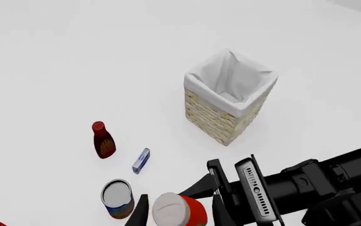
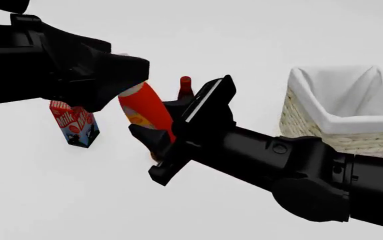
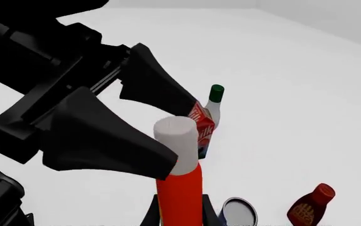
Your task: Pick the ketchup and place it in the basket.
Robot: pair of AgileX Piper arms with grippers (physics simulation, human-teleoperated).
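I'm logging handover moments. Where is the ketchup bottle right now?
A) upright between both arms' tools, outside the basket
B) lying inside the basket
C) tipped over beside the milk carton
A: the ketchup stands between the left tool and right tool; the basket holds only its lining.

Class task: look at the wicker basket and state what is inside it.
Inside the basket, only its white cloth lining shows; no item appears in the part seen from the left wrist view. The very bottom is hidden by the folds and near wall.
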